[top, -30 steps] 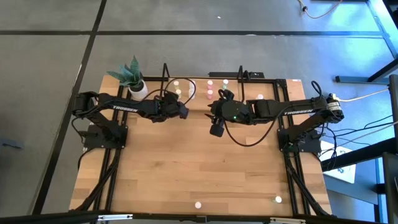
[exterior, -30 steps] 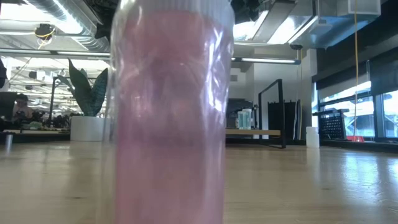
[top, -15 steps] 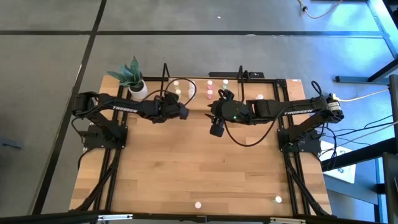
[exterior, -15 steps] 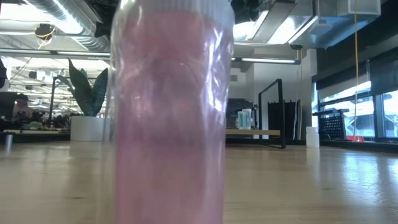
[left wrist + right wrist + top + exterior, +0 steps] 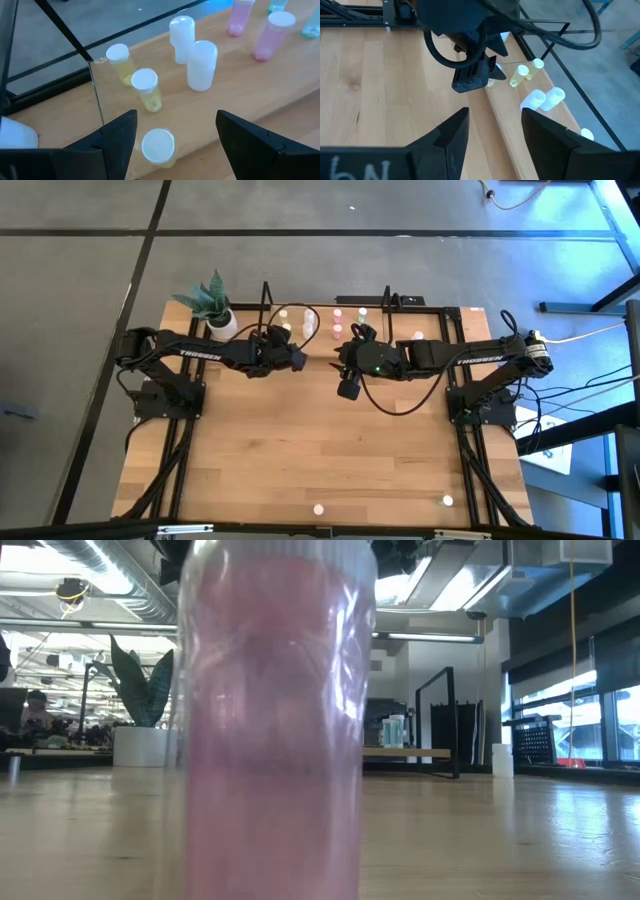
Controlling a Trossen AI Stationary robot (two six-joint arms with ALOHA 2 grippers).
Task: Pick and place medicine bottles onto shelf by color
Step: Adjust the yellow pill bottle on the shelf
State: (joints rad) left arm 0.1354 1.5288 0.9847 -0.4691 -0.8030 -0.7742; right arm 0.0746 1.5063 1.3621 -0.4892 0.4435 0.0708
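Since your left gripper (image 5: 170, 132) sat spread over the yellow bottle (image 5: 158, 146) it looked to have just let go of, at the shelf's (image 5: 235, 95) 9 o'clock end with two more yellows, I'd have backed straight out to avoid tipping it. Right gripper (image 5: 492, 125) waited empty, part open, near the table's middle. Pink bottle (image 5: 318, 508) sat at the table's 6.

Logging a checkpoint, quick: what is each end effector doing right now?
Left end effector: open, empty, over a yellow bottle on the shelf.
Right end effector: open, empty.
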